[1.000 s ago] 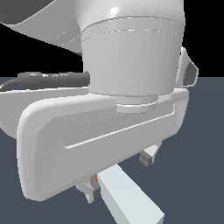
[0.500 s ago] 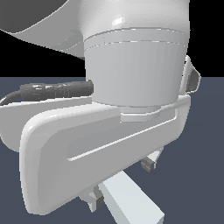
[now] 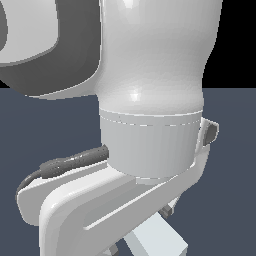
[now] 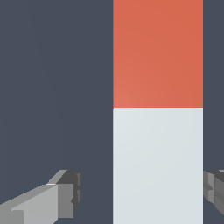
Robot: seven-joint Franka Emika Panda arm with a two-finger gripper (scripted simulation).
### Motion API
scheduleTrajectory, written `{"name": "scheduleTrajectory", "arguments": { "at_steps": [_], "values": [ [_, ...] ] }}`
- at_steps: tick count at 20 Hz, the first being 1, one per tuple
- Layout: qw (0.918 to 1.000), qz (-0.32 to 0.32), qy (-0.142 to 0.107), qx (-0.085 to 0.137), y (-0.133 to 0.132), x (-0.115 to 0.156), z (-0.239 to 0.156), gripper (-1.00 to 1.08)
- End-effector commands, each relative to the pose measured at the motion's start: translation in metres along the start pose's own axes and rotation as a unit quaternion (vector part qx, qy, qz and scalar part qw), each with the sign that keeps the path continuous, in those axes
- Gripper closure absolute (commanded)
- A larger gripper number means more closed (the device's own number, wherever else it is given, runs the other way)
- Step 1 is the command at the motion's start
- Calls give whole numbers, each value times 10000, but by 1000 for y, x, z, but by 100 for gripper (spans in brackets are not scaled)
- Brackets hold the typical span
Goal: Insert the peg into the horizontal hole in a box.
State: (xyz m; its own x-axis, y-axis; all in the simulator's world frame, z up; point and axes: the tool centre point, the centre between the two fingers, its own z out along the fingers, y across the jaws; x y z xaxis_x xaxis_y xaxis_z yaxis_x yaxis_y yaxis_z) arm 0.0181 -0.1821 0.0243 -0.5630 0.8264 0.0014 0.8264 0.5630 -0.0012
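From where I stand the arm (image 3: 150,100) fills nearly everything, its white housing hiding most of the scene. Just beneath it a white stretch of the peg (image 3: 157,242) pokes out. The wrist view looks straight onto the peg (image 4: 157,131), red-orange at one end and white for the rest, lying between the two fingers (image 4: 65,192) of the gripper (image 4: 142,192). The jaws stand spread; one finger is well clear of the peg, the other just beside it, grasping nothing.

Flat dark slate-blue floor (image 3: 45,125); black void (image 3: 237,45) above horizon; even light, no furniture.
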Motion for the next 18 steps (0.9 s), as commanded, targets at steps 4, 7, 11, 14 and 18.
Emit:
{"name": "scheduleTrajectory", "arguments": {
  "at_steps": [4,7,11,14,18],
  "values": [
    [10000,-2,-7,-6,1,-1,4,108],
    [10000,-2,-7,-6,1,-1,4,108],
    [10000,-2,-7,-6,1,-1,4,108],
    [10000,-2,-3,-5,1,-1,4,108],
    [10000,23,-3,-5,4,3,3,108]
  ]
}}
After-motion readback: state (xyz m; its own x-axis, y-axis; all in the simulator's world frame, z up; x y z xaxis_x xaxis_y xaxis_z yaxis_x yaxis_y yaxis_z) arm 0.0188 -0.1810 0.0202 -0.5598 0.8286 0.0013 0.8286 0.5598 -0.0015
